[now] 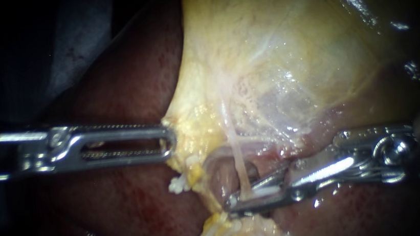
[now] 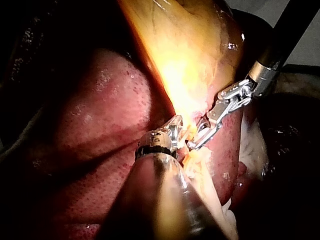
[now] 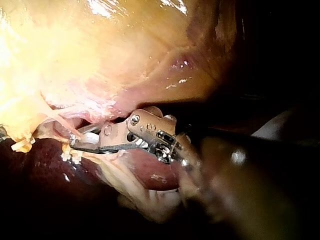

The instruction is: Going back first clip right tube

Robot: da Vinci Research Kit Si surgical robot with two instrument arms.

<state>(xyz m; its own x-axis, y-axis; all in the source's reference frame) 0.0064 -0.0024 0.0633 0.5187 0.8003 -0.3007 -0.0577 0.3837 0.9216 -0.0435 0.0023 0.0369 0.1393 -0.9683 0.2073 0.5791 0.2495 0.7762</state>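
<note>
Right pincer (image 1: 240, 196) stands parted low at centre, one jaw on either side of a thin pale tube (image 1: 235, 154). A white clip (image 1: 267, 191) lies between the jaws, just right of the tube. Beyond spreads the yellow gallbladder (image 1: 285, 49), and dark red liver (image 1: 126, 208) lies nearer and to the left. Left pincer (image 1: 169, 140), well to the left, is clenched on the gallbladder's near edge.

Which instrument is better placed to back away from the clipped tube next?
Right. The right instrument has open jaws astride the tube, white clip between them; it likely need only withdraw. The left instrument sits at the gallbladder edge, away from the tube.
</note>
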